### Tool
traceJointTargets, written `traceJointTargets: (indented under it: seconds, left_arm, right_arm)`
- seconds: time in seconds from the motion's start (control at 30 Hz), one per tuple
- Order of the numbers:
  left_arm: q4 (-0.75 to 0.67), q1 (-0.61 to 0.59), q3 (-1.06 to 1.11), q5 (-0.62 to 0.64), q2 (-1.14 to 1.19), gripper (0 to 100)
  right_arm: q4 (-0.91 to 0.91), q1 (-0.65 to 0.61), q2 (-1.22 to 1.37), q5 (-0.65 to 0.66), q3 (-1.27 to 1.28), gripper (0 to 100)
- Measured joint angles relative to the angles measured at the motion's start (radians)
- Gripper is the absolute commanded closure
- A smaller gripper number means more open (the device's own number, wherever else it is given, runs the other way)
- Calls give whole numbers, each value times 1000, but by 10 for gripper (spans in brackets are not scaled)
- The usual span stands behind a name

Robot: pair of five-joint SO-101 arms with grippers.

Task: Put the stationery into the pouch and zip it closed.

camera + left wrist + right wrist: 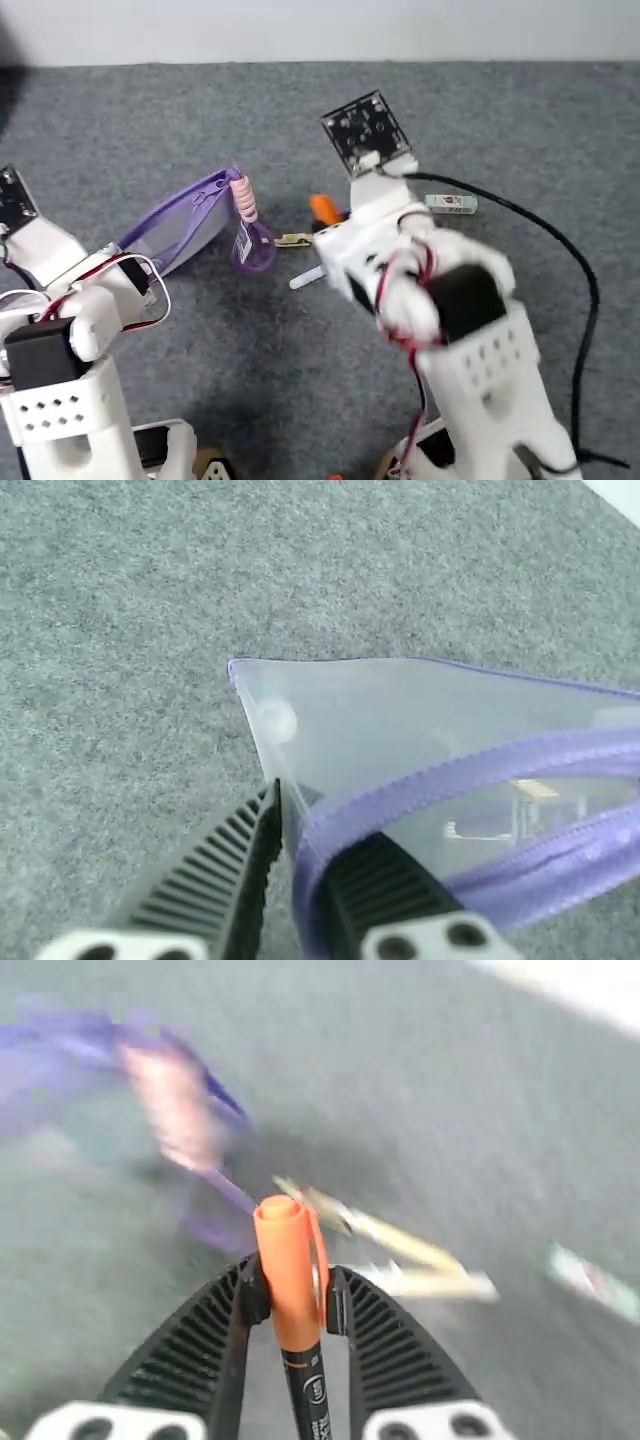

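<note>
The left jaws pinch tight on one end of the clear, purple-zipped plastic pouch (420, 730), held at nine o'clock on the grey felt counter (520, 120). The right jaws clamp an orange-capped marker pen (288, 1250) near its three o'clock. The mouth looks narrow, so the pen may snag the zip edge and shove the pouch from its hold.

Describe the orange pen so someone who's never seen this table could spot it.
On the grey mat, find the white arm on the right; its hand is shut on the orange pen, a little right of the purple-edged clear pouch. Its bright orange cap, and being held rather than lying flat, set it apart from the pale pieces nearby.
</note>
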Motion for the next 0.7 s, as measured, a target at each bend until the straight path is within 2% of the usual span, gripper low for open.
traceJointTargets:
  seconds: [0.13,0.37,0.57,0.7]
  left_arm:
    - [0,0,0,0,0,986]
    - [0,0,0,0,0,986]
    - [0,0,0,0,0,986]
    - [0,0,0,0,0,986]
  right_arm:
    - [-184,-132,-72,-75,0,991]
    - [-583,-262,-83,-87,9,991]
    - [-876,-288,-41,-77,34,991]
    - [-979,-321,11,-74,34,991]
